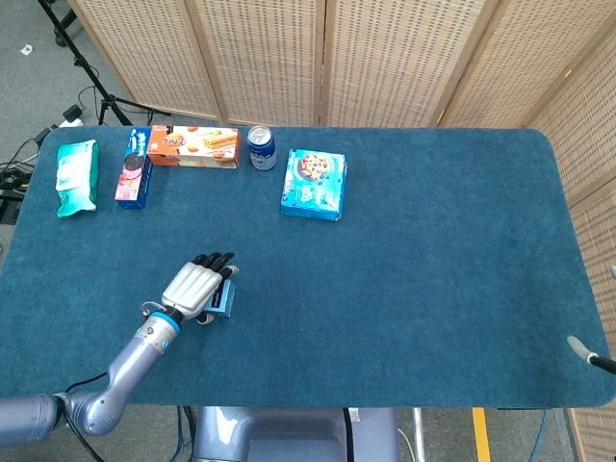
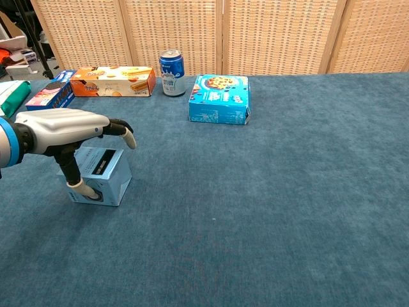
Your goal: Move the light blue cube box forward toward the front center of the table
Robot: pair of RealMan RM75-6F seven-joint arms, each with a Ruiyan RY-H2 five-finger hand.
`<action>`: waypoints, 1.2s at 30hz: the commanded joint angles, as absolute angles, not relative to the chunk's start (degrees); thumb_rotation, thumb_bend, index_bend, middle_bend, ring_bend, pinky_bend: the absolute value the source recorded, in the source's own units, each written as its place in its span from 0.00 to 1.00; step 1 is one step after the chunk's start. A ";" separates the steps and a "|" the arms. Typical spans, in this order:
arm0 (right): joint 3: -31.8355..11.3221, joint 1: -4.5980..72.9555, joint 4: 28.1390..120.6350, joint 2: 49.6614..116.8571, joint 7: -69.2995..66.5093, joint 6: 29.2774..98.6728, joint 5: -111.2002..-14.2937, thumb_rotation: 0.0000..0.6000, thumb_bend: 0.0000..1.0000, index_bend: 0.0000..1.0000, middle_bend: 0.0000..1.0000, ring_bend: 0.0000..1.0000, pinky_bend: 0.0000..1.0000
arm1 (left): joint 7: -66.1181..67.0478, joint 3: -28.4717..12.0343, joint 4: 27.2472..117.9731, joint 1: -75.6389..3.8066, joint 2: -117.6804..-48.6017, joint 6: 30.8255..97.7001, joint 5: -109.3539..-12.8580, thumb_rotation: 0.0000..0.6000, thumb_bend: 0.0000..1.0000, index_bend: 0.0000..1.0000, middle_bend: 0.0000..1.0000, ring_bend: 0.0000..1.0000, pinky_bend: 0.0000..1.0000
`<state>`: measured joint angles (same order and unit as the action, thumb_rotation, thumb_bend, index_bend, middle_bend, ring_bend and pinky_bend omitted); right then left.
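Nearest, at the front left of the table: left hand reaching over the light blue cube box, palm down, fingers stretched out above the box top and apart from it, thumb dropped against the box's near front face. Not closed around the box; fingers spread wide. Box resting flat on the blue cloth, front left, well left of centre. At the far right front edge, only a grey tip of the right hand visible; cannot tell how its fingers lie. Farther back, mid-table: a blue cookie box lying flat. Along the back edge, right to left: an upright blue can, a long orange box, a pink-and-blue cookie pack, a green pouch. Behind the table, woven screens
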<state>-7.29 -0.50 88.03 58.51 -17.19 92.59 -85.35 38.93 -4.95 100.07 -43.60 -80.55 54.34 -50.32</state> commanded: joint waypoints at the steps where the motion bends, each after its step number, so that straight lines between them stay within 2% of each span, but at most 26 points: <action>1: -7.30 -0.50 87.98 58.50 -17.30 92.54 -85.28 1.00 0.00 0.00 0.00 0.00 0.00 | 42.37 -4.65 100.53 -45.02 -81.49 55.98 -46.85 1.00 0.07 0.33 0.28 0.25 0.34; 4: -7.32 -0.51 87.96 58.47 -17.47 92.53 -85.26 1.00 0.00 0.00 0.00 0.00 0.00 | 43.73 -4.45 100.73 -45.39 -81.68 57.00 -45.24 1.00 0.10 0.40 0.37 0.34 0.44; 7: -7.26 -0.49 87.95 58.45 -17.52 92.44 -85.32 1.00 0.00 0.00 0.00 0.00 0.00 | 44.35 -4.31 101.10 -45.58 -81.55 57.86 -43.99 1.00 0.14 0.44 0.42 0.40 0.51; 12: -7.21 -0.45 88.05 58.44 -17.39 92.36 -85.40 1.00 0.00 0.00 0.00 0.00 0.00 | 42.15 -4.84 101.85 -44.91 -80.56 59.22 -44.18 1.00 0.17 0.46 0.45 0.43 0.53; 16: -7.20 -0.45 88.12 58.47 -17.32 92.37 -85.42 1.00 0.00 0.00 0.00 0.00 0.00 | 32.79 -6.45 101.93 -42.84 -79.28 58.58 -50.40 1.00 0.16 0.49 0.46 0.44 0.53; 18: -7.18 -0.45 88.17 58.48 -17.21 92.38 -85.46 1.00 0.00 0.00 0.00 0.00 0.00 | 22.19 -7.63 100.68 -40.47 -78.99 58.72 -57.95 1.00 0.15 0.49 0.47 0.44 0.53; 22: -7.13 -0.44 88.29 58.50 -16.98 92.45 -85.64 1.00 0.00 0.00 0.00 0.00 0.00 | -7.50 -8.32 94.08 -35.54 -81.06 61.86 -74.05 1.00 0.14 0.50 0.48 0.45 0.53; 27: -7.01 -0.38 88.44 58.61 -16.47 92.45 -85.89 1.00 0.00 0.00 0.00 0.00 0.00 | -48.11 -5.12 78.94 -33.04 -85.64 69.02 -89.91 1.00 0.14 0.52 0.48 0.45 0.53; 31: -6.96 -0.35 88.61 58.70 -16.04 92.51 -86.03 1.00 0.00 0.00 0.00 0.00 0.00 | -63.36 -3.48 69.57 -32.30 -90.14 72.92 -92.76 1.00 0.14 0.52 0.48 0.45 0.53; 36: -7.02 -0.31 88.59 58.71 -15.99 92.40 -85.84 1.00 0.00 0.00 0.00 0.00 0.00 | -72.59 -2.29 62.92 -32.17 -93.83 72.81 -92.59 1.00 0.15 0.53 0.48 0.45 0.53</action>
